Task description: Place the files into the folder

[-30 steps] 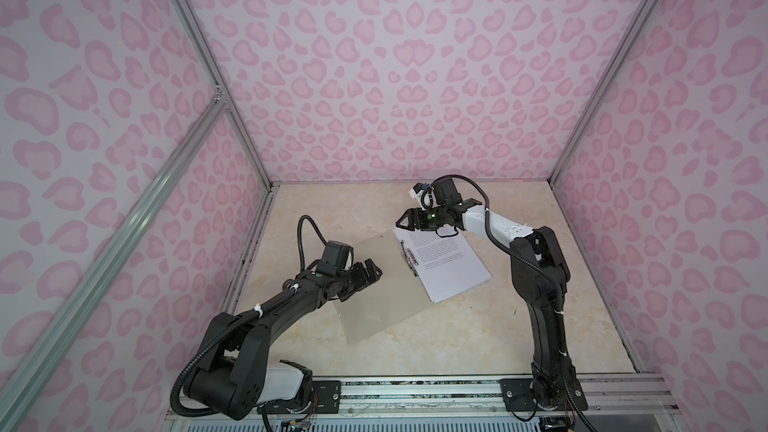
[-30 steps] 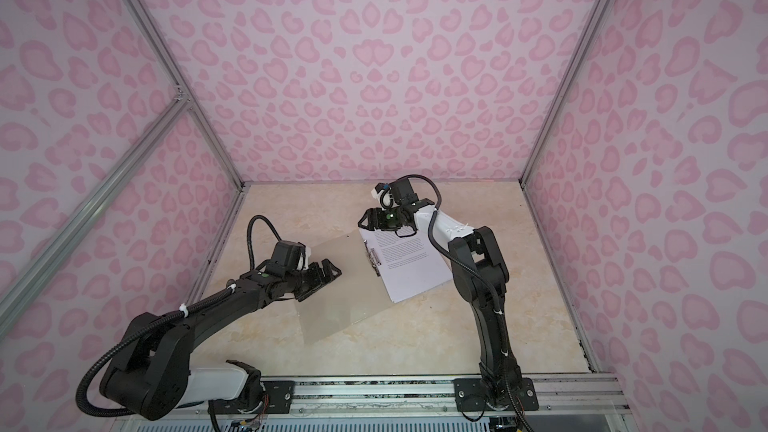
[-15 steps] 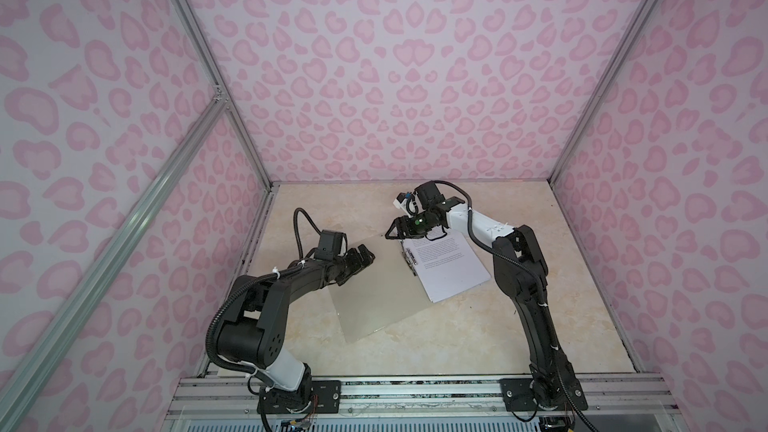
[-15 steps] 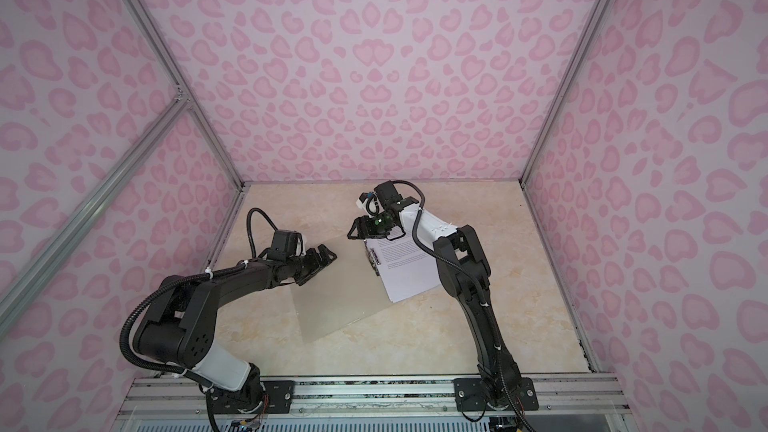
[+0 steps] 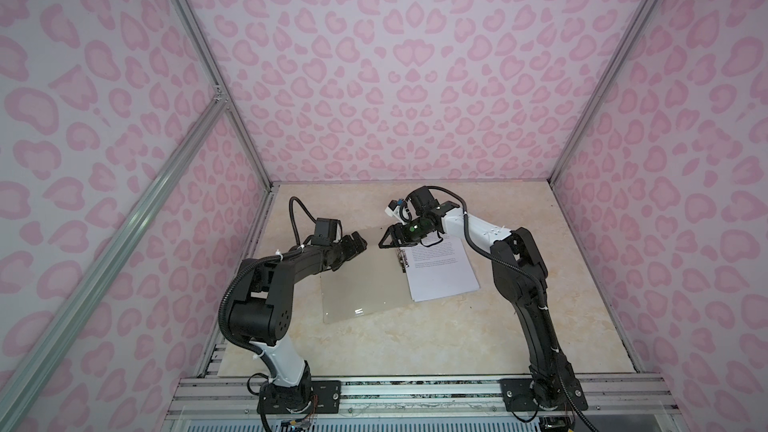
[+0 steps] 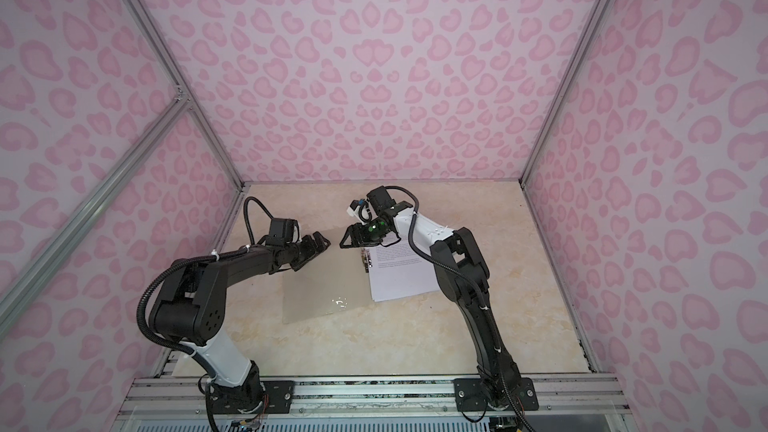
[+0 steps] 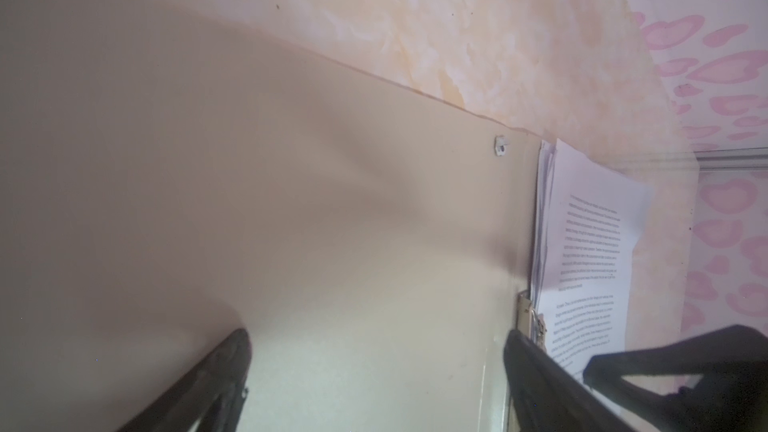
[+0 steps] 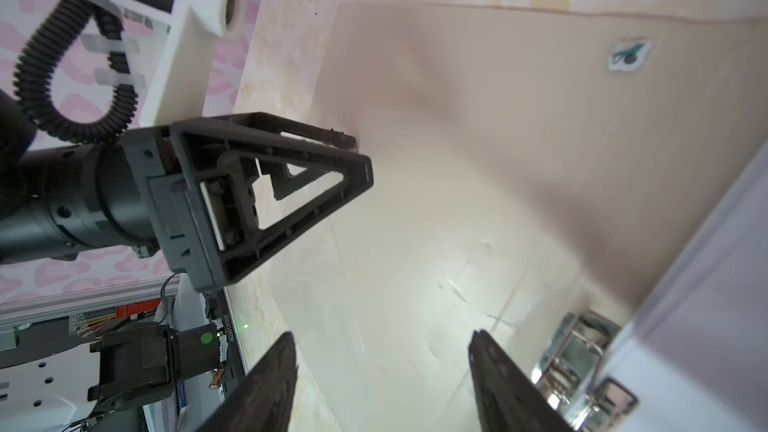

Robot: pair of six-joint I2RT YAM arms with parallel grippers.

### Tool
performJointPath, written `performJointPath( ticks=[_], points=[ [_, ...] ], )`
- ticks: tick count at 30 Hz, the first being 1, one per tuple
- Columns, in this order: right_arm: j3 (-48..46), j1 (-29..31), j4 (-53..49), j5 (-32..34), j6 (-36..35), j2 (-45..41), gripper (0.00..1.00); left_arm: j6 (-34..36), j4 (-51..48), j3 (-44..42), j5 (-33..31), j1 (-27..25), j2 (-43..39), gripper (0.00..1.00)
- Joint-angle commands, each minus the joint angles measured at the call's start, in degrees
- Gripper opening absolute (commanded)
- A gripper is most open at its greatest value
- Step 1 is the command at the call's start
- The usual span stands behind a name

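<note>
The folder [image 5: 361, 280] lies open on the table in both top views, its beige-grey cover [image 6: 320, 288] spread to the left. The files [image 5: 440, 272], a stack of white printed sheets [image 6: 403, 276], rest on its right half beside the metal spine clip [image 5: 401, 261]. My left gripper [image 5: 361, 245] hovers open over the cover's far edge. My right gripper [image 5: 384, 241] faces it, open, tip to tip with a small gap. The left wrist view shows the cover [image 7: 291, 201], files [image 7: 582, 251] and clip [image 7: 530, 322]. In the right wrist view the cover [image 8: 498, 139] fills the space between the empty jaws.
The cream marbled tabletop [image 5: 415, 338] surrounds the folder. Pink patterned walls [image 5: 415, 76] enclose three sides. The metal rail [image 5: 415, 392] carrying both arm bases runs along the front edge. The left gripper [image 8: 361, 160] appears close ahead in the right wrist view.
The left gripper has moved toward the back, up to the cover's far edge. The right gripper has swung left off the files toward it, its jaws narrowing slightly.
</note>
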Motion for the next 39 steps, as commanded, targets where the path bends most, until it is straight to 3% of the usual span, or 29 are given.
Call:
performJointPath(
  ticks=[1, 7, 11, 14, 16, 19, 24, 32, 39],
  points=[
    [-2.3, 0.3, 2.1, -0.7, 0.6, -2.0, 0.66, 1.7, -9.9, 0.7, -1.9, 0.1, 0.7, 0.94],
    [-8.6, 0.6, 5.1, 0.7, 2.7, -8.1, 0.62, 4.9, -13.7, 3.0, -1.4, -2.0, -3.0, 0.91],
    [-14.6, 0.1, 9.9, 7.8, 8.5, -14.7, 0.43, 6.8, -19.0, 8.0, -4.8, -8.3, -4.6, 0.88],
    [-18.1, -1.5, 9.2, 11.6, 15.8, -18.2, 0.43, 6.0, -22.6, 13.6, -8.1, -12.8, -2.1, 0.86],
    [-20.0, -2.9, 7.9, 12.9, 20.2, -19.6, 0.35, 3.7, -22.3, 16.6, -7.0, -14.1, 0.9, 0.8],
    [-28.6, -4.8, 14.1, 12.7, 30.0, -23.2, 0.23, 1.8, -22.2, 22.0, -5.0, -15.4, 6.2, 0.72],
    [-29.6, -4.8, 11.1, 14.4, 35.5, -25.0, 0.15, 0.3, -23.8, 30.5, -3.2, -16.2, 14.1, 0.61],
    [-29.6, -4.2, 10.3, 14.8, 43.9, -24.9, 0.14, 0.0, -25.8, 35.0, -4.4, -16.8, 19.7, 0.43],
    [-24.8, -3.3, 5.6, 14.6, 45.3, -21.8, 0.18, -0.4, -26.0, 36.3, -3.1, -16.8, 22.0, 0.29]
  ],
)
